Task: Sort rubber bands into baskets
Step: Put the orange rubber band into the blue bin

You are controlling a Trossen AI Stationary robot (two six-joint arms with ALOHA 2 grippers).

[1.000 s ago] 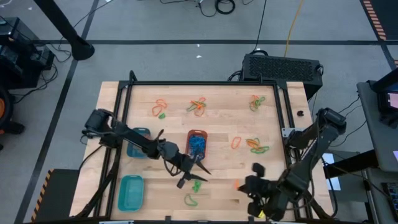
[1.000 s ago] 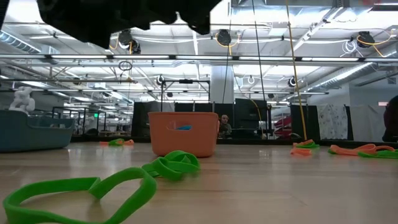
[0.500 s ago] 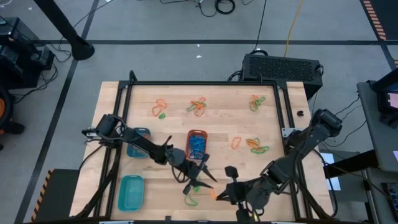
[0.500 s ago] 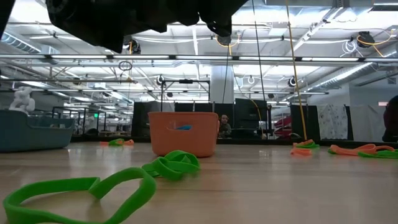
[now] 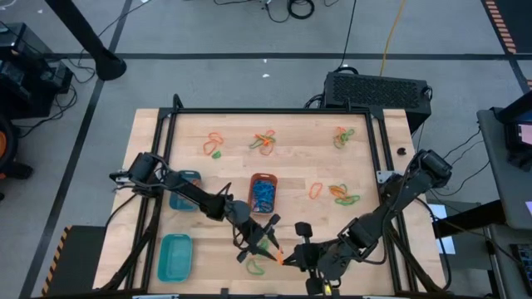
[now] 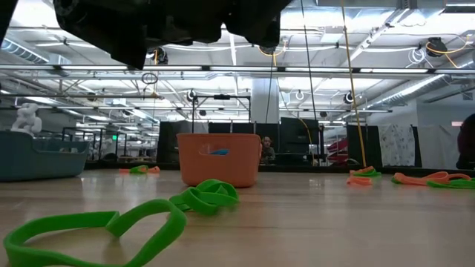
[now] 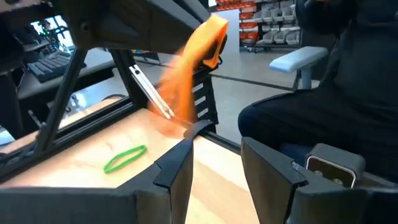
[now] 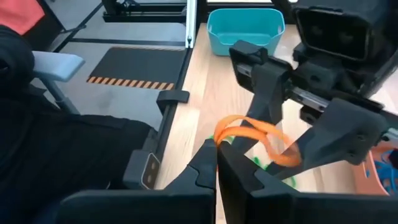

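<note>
My right gripper [image 8: 216, 152] is shut on an orange rubber band [image 8: 255, 134] above the table's near edge [image 5: 278, 256]. My left gripper [image 7: 217, 155] faces it, open, a finger standing on either side of the band's loop. Green rubber bands [image 5: 253, 266] lie flat on the wood below them. Further bands lie in clusters at the far side [image 5: 264, 141] and the right [image 5: 341, 195]. The orange basket [image 5: 263, 193] holds blue bands. The teal rectangular basket [image 5: 174, 256] sits near left. The small blue one [image 5: 184, 191] is partly under my left arm. My right gripper pinches one end of the orange band [image 8: 222, 134] between its two fingertips, slanting down from the table's right. The loop sticks out ahead of the fingers, clear of the table. My left gripper: whether its fingers [image 8: 267, 87] touch the loop, I cannot tell.
The two arms meet close together at the near middle of the table. A black frame rail [image 5: 266, 110] runs round the wooden top. In the low view green bands [image 6: 96, 230] lie in front of the orange basket [image 6: 219, 158].
My right gripper has travelled along the near edge toward the table's left, rolling its wrist and carrying the orange band up to my left gripper. My left gripper has shifted a little toward the near edge and dipped. Neither has opened or shut.
</note>
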